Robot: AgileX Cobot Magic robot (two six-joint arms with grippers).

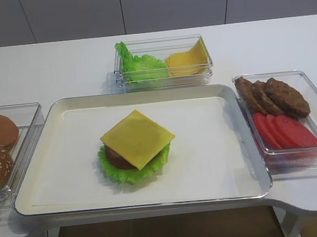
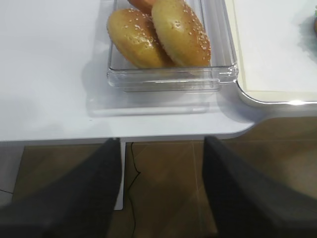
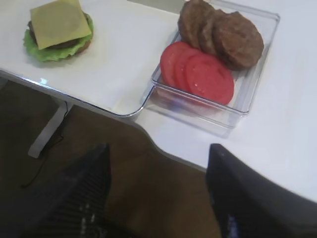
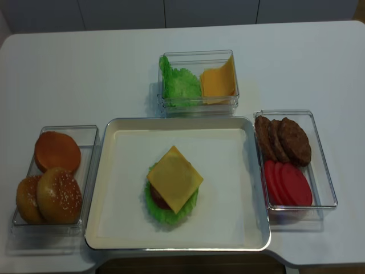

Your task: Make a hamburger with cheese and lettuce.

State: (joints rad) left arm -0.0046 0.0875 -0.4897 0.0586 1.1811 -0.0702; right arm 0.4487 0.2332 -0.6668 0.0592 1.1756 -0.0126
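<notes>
Both grippers sit off the table's near edge over the floor, holding nothing: right gripper (image 3: 158, 198) has its jaws spread wide, left gripper (image 2: 161, 193) likewise spread, nothing between the fingers. Up and to the left of the right gripper, on the tray (image 1: 68, 159), the cheese (image 1: 137, 138) lies on the hamburger (image 1: 117, 158), which sits on the lettuce (image 1: 131, 173). The slice is rotated cornerwise and overhangs the patty on most sides, so a careless top bun placement or a nudge could slide it off. Directly ahead of the right gripper is the patty and tomato bin (image 3: 257, 74); its clear wall is hard to see and could be clipped. Ahead of the left gripper the buns (image 2: 158, 34) crowd together in their bin (image 2: 218, 74), so a grab may snag two or scrape the rim.
</notes>
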